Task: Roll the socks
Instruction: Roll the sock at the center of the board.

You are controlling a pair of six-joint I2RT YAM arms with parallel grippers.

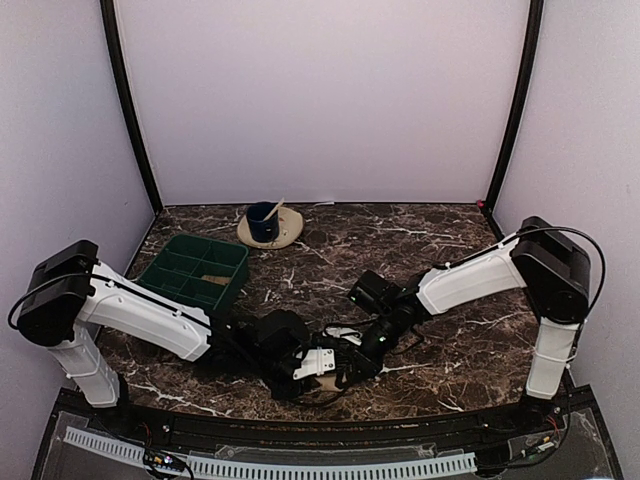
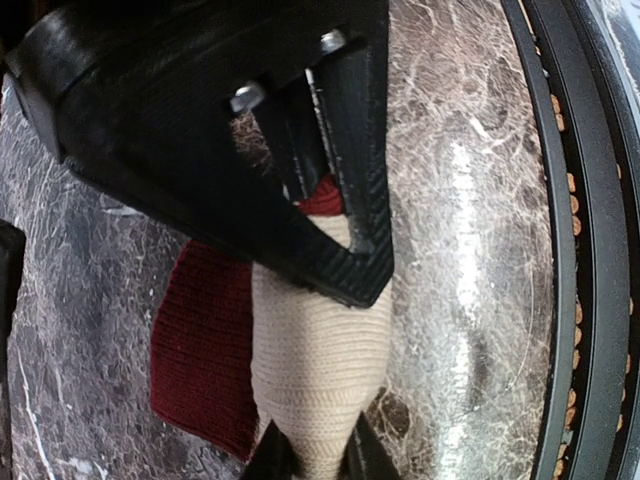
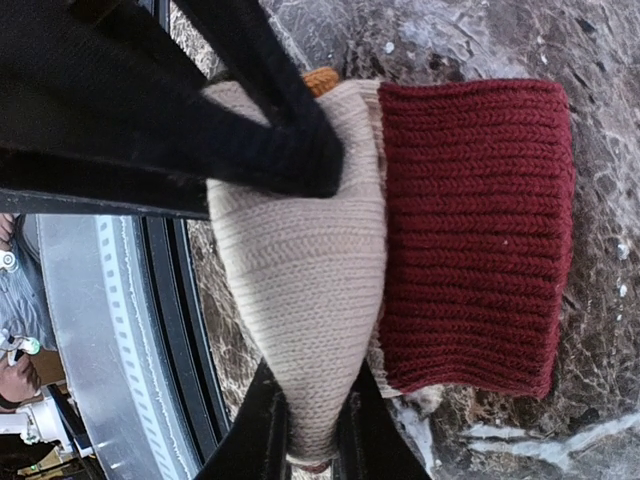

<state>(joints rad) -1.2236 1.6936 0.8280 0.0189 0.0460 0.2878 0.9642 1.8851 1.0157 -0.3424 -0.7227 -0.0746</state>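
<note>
A tan sock (image 2: 318,350) lies bunched on the marble near the table's front edge. My left gripper (image 2: 320,455) is shut on one end of its fabric. From the opposite side my right gripper (image 3: 311,435) is shut on the tan sock (image 3: 300,270) too. A dark red ribbed cuff (image 3: 475,230) lies flat against the tan fabric, also visible as the red cuff (image 2: 200,350) in the left wrist view. A small orange patch (image 3: 322,78) peeks out behind the tan knit. In the top view both wrists meet low in the middle and hide most of the socks.
A green compartment tray (image 1: 195,270) stands at the left of the table. A blue cup (image 1: 262,222) sits on a tan plate (image 1: 288,230) at the back. The black front rail (image 2: 580,250) runs close beside the socks.
</note>
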